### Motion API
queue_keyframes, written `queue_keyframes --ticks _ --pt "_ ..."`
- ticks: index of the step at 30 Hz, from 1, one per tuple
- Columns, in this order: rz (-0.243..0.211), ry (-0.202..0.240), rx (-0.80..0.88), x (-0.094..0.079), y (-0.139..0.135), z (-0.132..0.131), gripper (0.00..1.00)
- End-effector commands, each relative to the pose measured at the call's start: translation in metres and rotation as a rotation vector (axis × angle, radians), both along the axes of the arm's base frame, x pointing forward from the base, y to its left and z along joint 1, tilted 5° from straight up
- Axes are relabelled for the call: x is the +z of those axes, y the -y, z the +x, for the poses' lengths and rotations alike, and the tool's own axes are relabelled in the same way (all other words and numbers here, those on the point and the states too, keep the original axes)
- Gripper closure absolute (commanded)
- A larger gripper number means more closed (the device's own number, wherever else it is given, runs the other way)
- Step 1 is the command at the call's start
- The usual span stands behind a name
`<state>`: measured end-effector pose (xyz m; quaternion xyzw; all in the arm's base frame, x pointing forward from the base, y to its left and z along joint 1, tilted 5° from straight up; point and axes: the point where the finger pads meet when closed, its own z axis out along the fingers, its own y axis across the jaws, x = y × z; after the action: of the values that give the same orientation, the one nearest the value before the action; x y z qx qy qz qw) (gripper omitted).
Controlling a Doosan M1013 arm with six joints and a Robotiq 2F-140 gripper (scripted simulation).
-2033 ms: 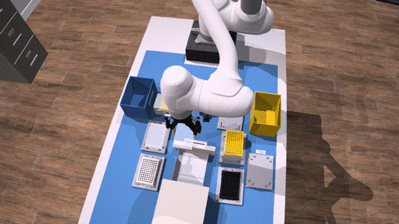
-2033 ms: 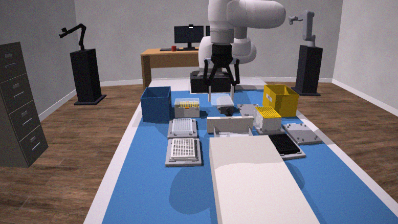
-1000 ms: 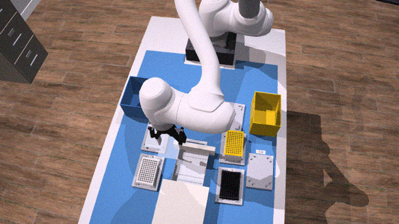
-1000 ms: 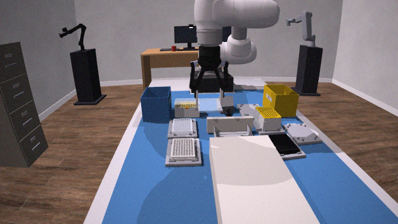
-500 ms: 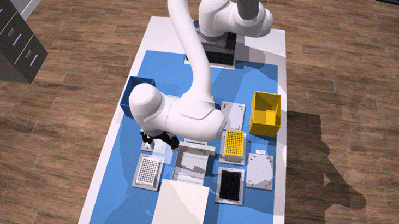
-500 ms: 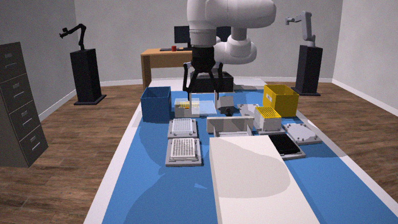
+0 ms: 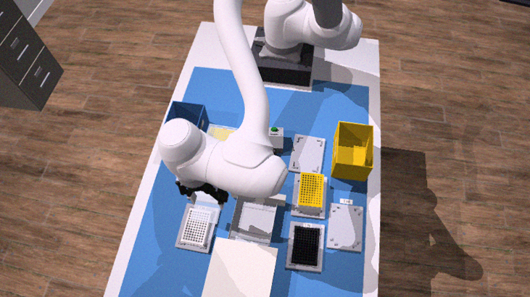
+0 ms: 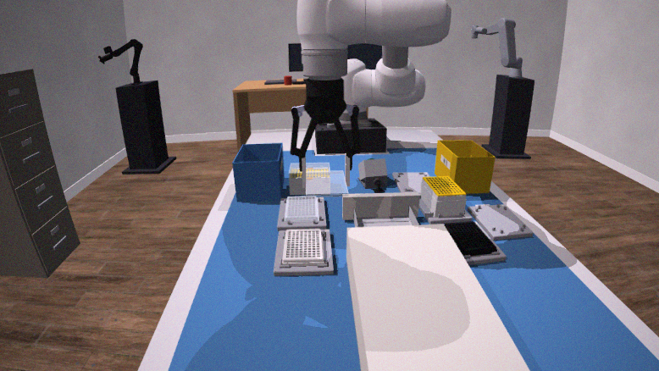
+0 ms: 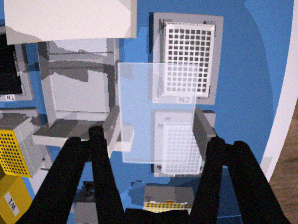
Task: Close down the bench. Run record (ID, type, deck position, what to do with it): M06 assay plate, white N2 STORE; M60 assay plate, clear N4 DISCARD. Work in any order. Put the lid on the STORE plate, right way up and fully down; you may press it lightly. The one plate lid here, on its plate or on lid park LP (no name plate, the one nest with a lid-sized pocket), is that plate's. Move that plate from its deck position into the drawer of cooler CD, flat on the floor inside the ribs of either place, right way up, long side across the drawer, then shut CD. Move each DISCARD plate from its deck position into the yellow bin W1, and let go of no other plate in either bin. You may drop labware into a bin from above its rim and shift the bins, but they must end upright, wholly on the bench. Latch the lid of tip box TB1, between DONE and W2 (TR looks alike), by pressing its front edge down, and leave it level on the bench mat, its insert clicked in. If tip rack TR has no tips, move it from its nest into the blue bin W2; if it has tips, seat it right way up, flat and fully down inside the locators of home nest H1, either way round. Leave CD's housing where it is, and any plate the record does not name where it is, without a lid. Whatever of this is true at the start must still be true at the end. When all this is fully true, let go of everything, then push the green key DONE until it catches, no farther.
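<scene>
My gripper (image 8: 324,161) is shut on a clear plate lid (image 8: 325,180) and holds it level above the bench. It also shows in the wrist view (image 9: 156,143), with the lid (image 9: 154,112) spanning between the fingers. The white assay plate (image 8: 302,244) sits uncovered in its nest at the left, seen in the wrist view (image 9: 189,59) ahead of the lid. A paler plate (image 8: 301,207) sits in the nest behind it, partly under the lid. In the overhead view the gripper (image 7: 203,193) hangs just behind the white plate (image 7: 196,226).
Cooler CD (image 8: 423,295) stands at the front with its drawer (image 8: 384,216) pulled open. Blue bin (image 8: 257,171), tip box (image 8: 309,177) and green key (image 7: 274,129) are behind. Yellow tip rack (image 8: 443,196), yellow bin (image 8: 463,165) and black plate (image 8: 470,237) are on the right.
</scene>
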<state>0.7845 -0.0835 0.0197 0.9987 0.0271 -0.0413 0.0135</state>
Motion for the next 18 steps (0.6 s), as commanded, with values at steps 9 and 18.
queue_keyframes --ticks 9,18 --pt "0.000 0.000 0.000 -0.001 0.017 0.019 1.00" --pt "0.000 0.000 0.000 -0.002 0.033 0.037 1.00"
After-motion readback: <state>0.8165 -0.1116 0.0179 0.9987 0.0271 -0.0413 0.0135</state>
